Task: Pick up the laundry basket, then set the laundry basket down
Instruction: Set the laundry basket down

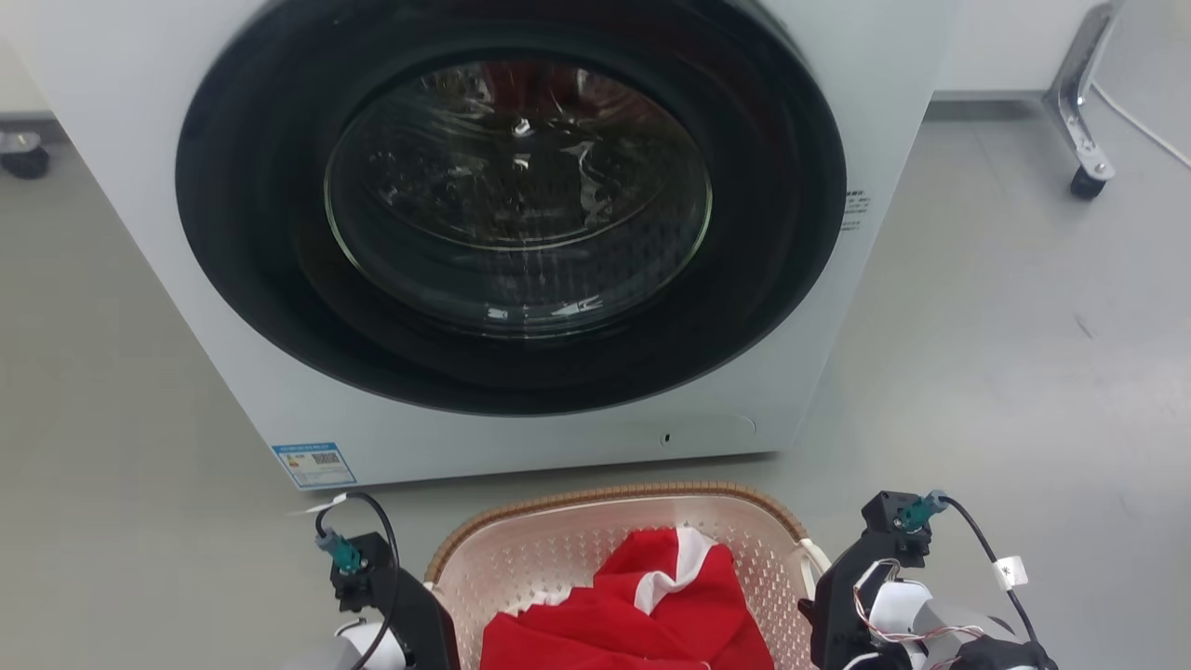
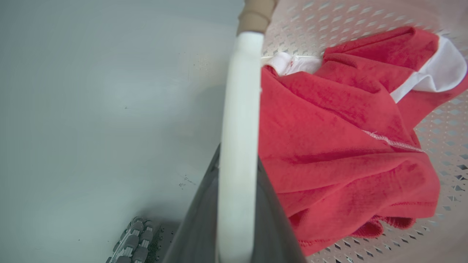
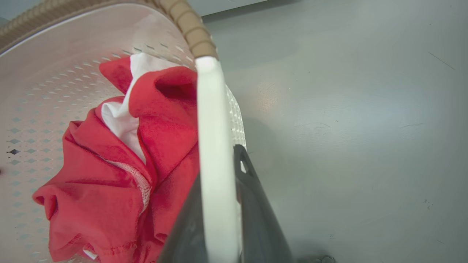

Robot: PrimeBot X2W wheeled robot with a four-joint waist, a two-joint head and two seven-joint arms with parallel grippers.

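Left tool (image 2: 238,157): fingers clamped on either side of the laundry basket's (image 1: 595,491) white left handle (image 2: 239,91), one dark finger on each face, no visible gap. Grasping.

Right tool (image 3: 219,171): same, closed on the white right handle (image 3: 210,109), and the brown woven rim (image 3: 190,25) runs on just past its fingertips.

The basket sits between the two tools, one at each short side. Can't tell whether its base touches the grey floor (image 1: 977,372) or hangs clear of it.

Load: red garment with white trim (image 1: 642,605), crumpled in the basket. It lies inboard of each tool, right up against the left handle in the left wrist view (image 2: 329,128).

Ahead of both tools, just beyond the basket's far rim: white washing machine (image 1: 140,140), round dark door (image 1: 512,223) shut.

Well off past the right tool: metal stand leg on a caster (image 1: 1084,177).
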